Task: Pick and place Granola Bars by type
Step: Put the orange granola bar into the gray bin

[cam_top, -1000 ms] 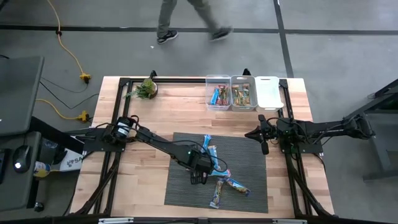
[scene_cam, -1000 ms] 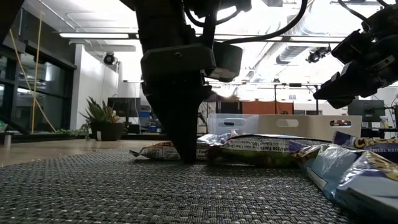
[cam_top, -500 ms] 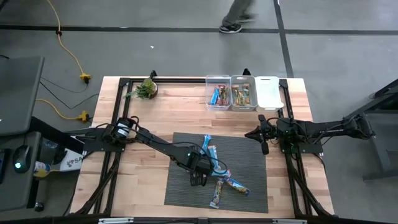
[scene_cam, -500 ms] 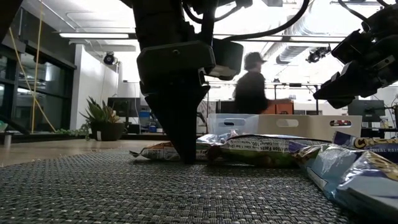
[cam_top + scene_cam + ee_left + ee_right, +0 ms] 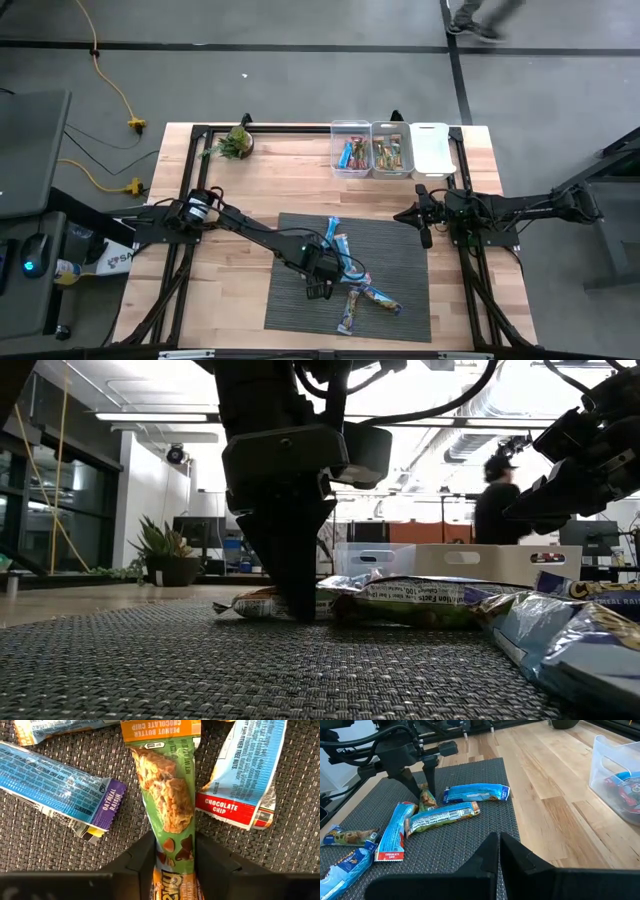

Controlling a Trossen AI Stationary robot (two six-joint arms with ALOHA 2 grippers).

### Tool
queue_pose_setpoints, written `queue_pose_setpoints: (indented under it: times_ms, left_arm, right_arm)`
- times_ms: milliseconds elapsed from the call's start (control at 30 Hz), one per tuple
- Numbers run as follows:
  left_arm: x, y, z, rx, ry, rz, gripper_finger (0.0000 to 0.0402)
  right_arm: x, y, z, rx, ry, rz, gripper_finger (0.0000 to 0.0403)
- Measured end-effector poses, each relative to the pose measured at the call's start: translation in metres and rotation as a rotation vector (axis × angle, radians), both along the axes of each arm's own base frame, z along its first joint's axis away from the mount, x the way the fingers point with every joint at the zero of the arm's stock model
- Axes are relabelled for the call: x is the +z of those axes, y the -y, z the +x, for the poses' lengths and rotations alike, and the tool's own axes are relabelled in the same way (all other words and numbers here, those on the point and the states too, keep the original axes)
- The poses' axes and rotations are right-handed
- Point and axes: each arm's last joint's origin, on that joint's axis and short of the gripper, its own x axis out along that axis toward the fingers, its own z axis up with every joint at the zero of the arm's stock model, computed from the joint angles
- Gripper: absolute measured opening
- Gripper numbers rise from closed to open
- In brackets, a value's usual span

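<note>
Left gripper (image 5: 319, 291) down on the mat (image 5: 290, 300), fingers (image 5: 135, 862) straddling a green bar (image 5: 170, 805).
The fingers sit narrow against the bar's sides, bar lying flat among blue bars (image 5: 55, 787) on the mat. More bars fill two bins (image 5: 351, 152) at the counter's (image 5: 270, 185) far edge. Right gripper (image 5: 424, 238) hangs over the mat's right edge, fingers closed, empty.

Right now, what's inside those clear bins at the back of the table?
The left bin holds a blue-wrapped bar and some red ones. The middle bin holds orange and green ones. The third looks white; nothing shows inside it. Whatever lies beneath the top bars is hidden.
</note>
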Motion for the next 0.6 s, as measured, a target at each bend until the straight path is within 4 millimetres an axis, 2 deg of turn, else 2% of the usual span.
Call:
queue_pose_setpoints:
  times_ms: [333,600]
  left_arm:
    - [0.000,0.000,0.000,-0.004,-0.012,-0.028,0.0087]
    - [0.014,0.002,0.004,-0.020,-0.032,-0.026,0.0076]
  right_arm:
    - [0.000,0.000,0.000,0.000,0.000,0.000,0.0000]
    - [0.000,0.000,0.000,0.000,0.000,0.000,0.0000]
